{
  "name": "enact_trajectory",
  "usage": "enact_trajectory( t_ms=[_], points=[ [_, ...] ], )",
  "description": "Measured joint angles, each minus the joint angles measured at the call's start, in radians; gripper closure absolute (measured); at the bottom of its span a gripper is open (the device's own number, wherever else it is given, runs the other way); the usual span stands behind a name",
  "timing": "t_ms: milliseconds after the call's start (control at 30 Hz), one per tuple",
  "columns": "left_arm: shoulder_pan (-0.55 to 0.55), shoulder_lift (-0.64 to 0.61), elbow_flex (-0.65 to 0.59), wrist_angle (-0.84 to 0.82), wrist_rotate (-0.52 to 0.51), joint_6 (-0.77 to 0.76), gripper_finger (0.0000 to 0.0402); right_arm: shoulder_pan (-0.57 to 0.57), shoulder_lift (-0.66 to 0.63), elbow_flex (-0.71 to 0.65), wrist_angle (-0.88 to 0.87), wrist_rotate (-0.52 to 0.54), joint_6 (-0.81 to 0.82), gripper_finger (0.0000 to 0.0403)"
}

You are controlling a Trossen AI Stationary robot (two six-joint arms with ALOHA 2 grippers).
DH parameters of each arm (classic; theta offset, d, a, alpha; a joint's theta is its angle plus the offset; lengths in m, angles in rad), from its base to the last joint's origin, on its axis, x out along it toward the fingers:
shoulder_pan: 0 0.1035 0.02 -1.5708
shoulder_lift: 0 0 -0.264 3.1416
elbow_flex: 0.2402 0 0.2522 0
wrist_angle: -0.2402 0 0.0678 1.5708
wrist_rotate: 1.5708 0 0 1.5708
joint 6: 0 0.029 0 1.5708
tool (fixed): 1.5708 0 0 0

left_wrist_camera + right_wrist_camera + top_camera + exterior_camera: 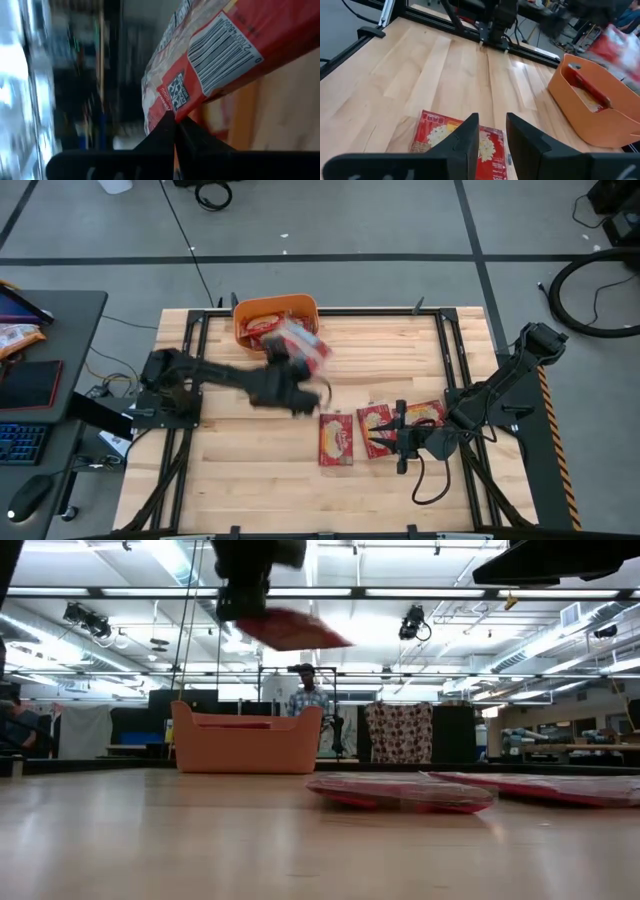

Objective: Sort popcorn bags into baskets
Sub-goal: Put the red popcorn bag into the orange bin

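My left gripper (288,372) is shut on a red popcorn bag (303,345), carried high in the air near the orange basket (275,320); the low view shows the bag (295,630) well above the basket (248,740). At least one red packet (262,326) lies inside the basket. Three more bags lie flat on the table: (337,438), (375,430), (425,414). My right gripper (400,436) is open and stands high above the middle bag (445,137); I cannot see it touching. My left gripper pinches the bag between its two fingers at one corner of its sealed end (167,107), next to the barcode panel (220,55). The bag is lifted clear of the table and juts out sideways from the fingers, about level, tilted slightly.
The basket stands at the table's far edge, left of centre. Black frame rails (445,350) run along the table's sides and far edge. A desk with a keyboard (20,442) stands left of the table. A person (308,700) stands far behind in the room.
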Motion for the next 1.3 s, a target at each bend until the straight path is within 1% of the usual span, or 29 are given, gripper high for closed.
enact_trajectory(
  t_ms=[67, 133, 267, 367, 400, 500, 600, 667, 733, 833, 900, 1033, 1167, 1233, 1300],
  points=[
    [0.083, -0.003, 0.0, -0.047, 0.039, -0.079, 0.0396, 0.0, 0.0, 0.0, 0.0, 0.0, -0.002, 0.03],
    [0.172, -0.001, -0.001, -0.048, 0.102, -0.108, 0.0393, 0.0, 0.0, 0.0, 0.001, 0.0, -0.002, 0.03],
    [0.35, 0.025, -0.002, -0.032, 0.222, -0.114, 0.0391, 0.0, 0.0, 0.0, -0.003, -0.001, -0.006, 0.03],
    [0.464, 0.051, -0.002, -0.008, 0.327, -0.072, 0.0388, 0.0, 0.0, 0.0, -0.007, -0.003, -0.006, 0.03],
    [0.496, 0.061, -0.002, -0.007, 0.343, -0.065, 0.0384, 0.0, 0.0, 0.0, -0.007, -0.005, -0.006, 0.03],
    [0.563, 0.081, -0.002, -0.007, 0.347, -0.036, 0.0361, 0.0, 0.0, 0.0, -0.007, -0.008, -0.008, 0.03],
    [0.575, 0.085, -0.002, 0.01, 0.371, -0.017, 0.0327, 0.0, 0.0, 0.0, -0.012, -0.008, -0.009, 0.03],
    [0.549, 0.085, -0.002, 0.055, 0.434, 0.009, 0.0306, 0.0, 0.0, 0.0, -0.019, -0.008, -0.009, 0.03],
    [0.504, 0.085, -0.002, 0.118, 0.545, 0.057, 0.0289, 0.0, 0.0, 0.0, -0.021, -0.008, -0.009, 0.03],
    [0.404, 0.084, -0.002, 0.231, 0.718, 0.156, 0.0275, 0.0, 0.0, 0.0, -0.021, -0.008, -0.009, 0.03],
    [0.315, 0.087, -0.002, 0.291, 0.782, 0.263, 0.0272, 0.0, 0.0, 0.0, -0.02, -0.008, -0.005, 0.03],
    [0.13, 0.096, -0.02, 0.387, 0.795, 0.48, 0.0272, 0.0, 0.0, 0.0, -0.016, -0.008, -0.002, 0.03],
    [-0.027, 0.102, -0.095, 0.534, 0.781, 0.635, 0.0271, 0.0, 0.0, 0.0, -0.009, -0.009, 0.001, 0.03],
    [-0.093, 0.11, -0.142, 0.647, 0.741, 0.705, 0.0271, 0.0, 0.0, 0.0, -0.004, -0.009, -0.001, 0.03],
    [-0.152, 0.122, -0.194, 0.703, 0.662, 0.782, 0.027, 0.0, 0.0, 0.0, 0.002, -0.009, -0.004, 0.03]
  ],
)
